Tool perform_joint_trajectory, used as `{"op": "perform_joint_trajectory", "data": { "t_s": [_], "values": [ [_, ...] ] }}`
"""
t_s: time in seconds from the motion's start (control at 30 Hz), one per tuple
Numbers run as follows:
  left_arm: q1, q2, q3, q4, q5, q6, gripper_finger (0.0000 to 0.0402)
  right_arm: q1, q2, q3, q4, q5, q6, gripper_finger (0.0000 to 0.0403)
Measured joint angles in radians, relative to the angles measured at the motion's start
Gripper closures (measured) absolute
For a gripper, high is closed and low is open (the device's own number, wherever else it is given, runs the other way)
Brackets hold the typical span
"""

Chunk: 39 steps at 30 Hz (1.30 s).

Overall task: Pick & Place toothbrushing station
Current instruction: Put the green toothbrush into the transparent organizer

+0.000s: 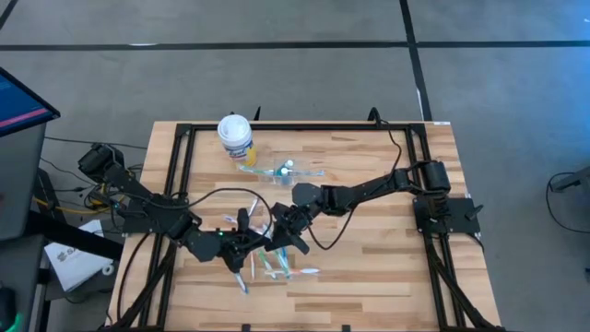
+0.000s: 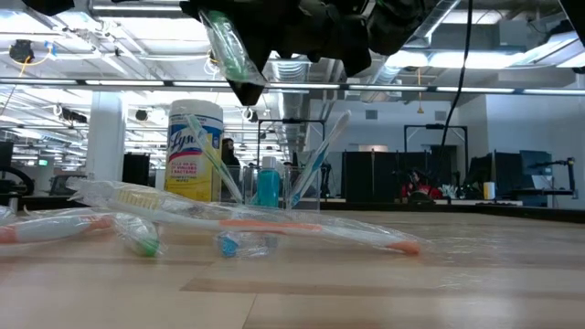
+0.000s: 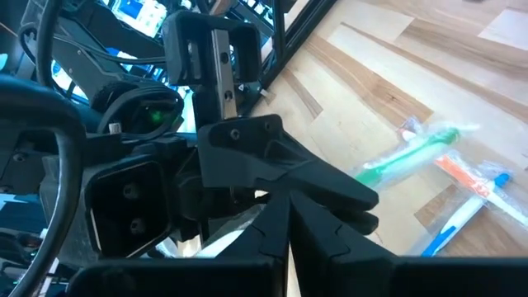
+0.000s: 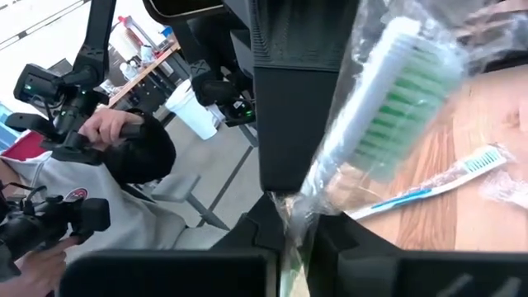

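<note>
Wrapped toothbrushes [image 2: 228, 219] lie closest to the low camera, scattered flat on the desk near its front edge, each sealed in crinkled clear film. One green-bristled toothbrush [image 4: 388, 107] is seen in the right wrist view pinched by its wrapper between the closed fingers of the right gripper [image 1: 293, 224], held above the pile. The left gripper [image 1: 241, 242] is shut as well, just beside the right one over the front middle of the desk; whether anything is held in it cannot be told.

Farther back, near the rear edge, a small clear cup [image 2: 274, 187] stands upright with two brushes already leaning in it and a small blue tube [image 2: 267, 185] at it. Just beside it stands a yellow canister [image 1: 235, 136] with a white lid.

Each brush is judged light and stiff, but the film is slippery and loose, so a grip on wrapper alone may let the brush swing or slide. A hold across the handle's middle is judged firmer. The cup is thin and light and could be tipped by a careless insertion.

The desk [image 1: 369, 267] is pale wood butcher-block, framed by black rails. Beyond it an open workshop with ceiling lights is seen, and a person [image 4: 99, 173] holding the handles of black control arms is visible beside the table.
</note>
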<state>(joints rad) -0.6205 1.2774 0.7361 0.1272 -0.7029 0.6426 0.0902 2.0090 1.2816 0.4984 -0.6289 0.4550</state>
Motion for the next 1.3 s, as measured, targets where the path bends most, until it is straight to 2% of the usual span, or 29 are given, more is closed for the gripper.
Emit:
{"op": "perform_joint_trajectory", "data": {
  "t_s": [0.17,0.5,0.63,0.8,1.0,1.17,1.3],
  "values": [
    [0.000,0.000,0.000,0.002,-0.014,-0.052,0.0402,0.000,0.000,0.000,0.000,0.005,-0.012,0.0381],
    [-0.002,0.000,0.000,0.012,-0.076,-0.181,0.0397,0.000,-0.002,0.000,-0.009,0.028,-0.049,0.0393],
    [-0.002,-0.001,0.001,0.019,-0.105,-0.235,0.0373,-0.001,-0.002,0.000,-0.015,0.036,-0.063,0.0393],
    [-0.017,-0.014,0.001,0.014,-0.171,-0.286,0.0322,-0.007,-0.002,0.000,-0.032,0.051,-0.083,0.0393],
    [-0.035,-0.069,0.002,0.013,-0.182,-0.363,0.0275,-0.012,-0.002,0.000,-0.046,0.053,-0.097,0.0393],
    [-0.035,-0.097,0.002,0.010,-0.189,-0.450,0.0261,-0.013,-0.049,-0.001,-0.113,0.086,-0.147,0.0393],
    [-0.035,-0.097,0.002,0.008,-0.189,-0.493,0.0262,-0.005,-0.114,-0.001,-0.229,0.179,-0.229,0.0393]
  ]
}}
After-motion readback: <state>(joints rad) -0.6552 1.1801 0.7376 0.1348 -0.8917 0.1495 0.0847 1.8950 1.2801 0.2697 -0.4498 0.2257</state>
